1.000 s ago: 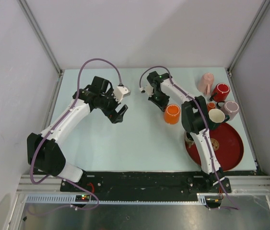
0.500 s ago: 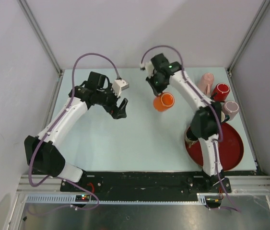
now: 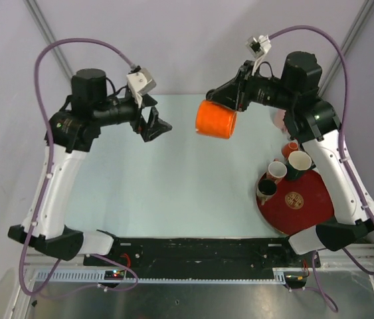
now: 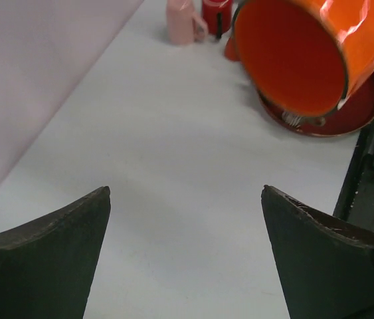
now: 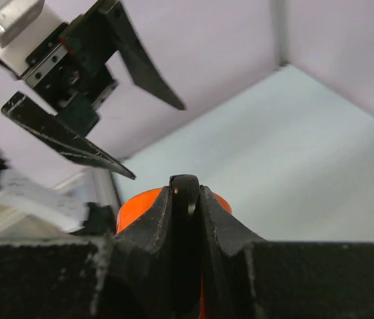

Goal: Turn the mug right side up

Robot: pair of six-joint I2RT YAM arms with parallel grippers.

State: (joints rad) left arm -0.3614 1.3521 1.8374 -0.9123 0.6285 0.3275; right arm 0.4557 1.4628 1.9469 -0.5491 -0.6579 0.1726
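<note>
Both arms have risen well above the table (image 3: pixel 173 186) since half a second ago. The orange mug (image 3: pixel 215 119) has come up with the right hand (image 3: pixel 234 105) and now sits farther from the red tray (image 3: pixel 316 206), up and to its left. That hand is pinched narrow on the mug's upper side. In the wrist view its fingers (image 5: pixel 157 229) nearly meet with orange beneath, probably on the handle, though the exact hold is hidden. The mug hangs in the air on its side, its long axis roughly level and running away from the tray. Its mouth points at the left hand (image 3: pixel 155 125), which is spread wide and empty just beyond it on the far side from the tray. Righting the mug, I judge, needs the right wrist to roll until the mouth faces up, then a lowering; the left hand is near enough for a handover.
</note>
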